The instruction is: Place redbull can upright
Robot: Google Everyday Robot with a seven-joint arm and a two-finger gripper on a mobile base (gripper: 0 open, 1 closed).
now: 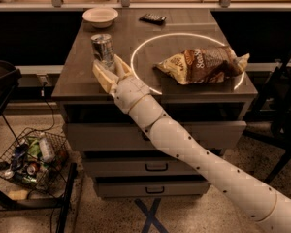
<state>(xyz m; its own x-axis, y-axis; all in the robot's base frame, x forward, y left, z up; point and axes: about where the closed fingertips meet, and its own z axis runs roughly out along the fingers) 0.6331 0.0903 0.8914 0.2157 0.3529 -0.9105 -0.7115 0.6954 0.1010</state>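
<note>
The cream claw (106, 65) sits beside the silvery-grey redbull can (102, 47); the chip bag (203, 64) is brown with pale print.

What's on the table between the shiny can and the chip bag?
Only bare tabletop and the white ring's edge, in the camera view. The hand sits at the redbull can's base.

Chip bag (203, 64), bowl (100, 16), dark gadget (153, 18) on tbl (80, 79) (wire basket (8, 152) lower L).

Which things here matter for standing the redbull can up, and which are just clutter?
Job: redbull can, upright on the table; gripper, starting to open, just in front of it.
Clutter: chip bag, bowl, small dark object, wire basket of litter on the floor.
</note>
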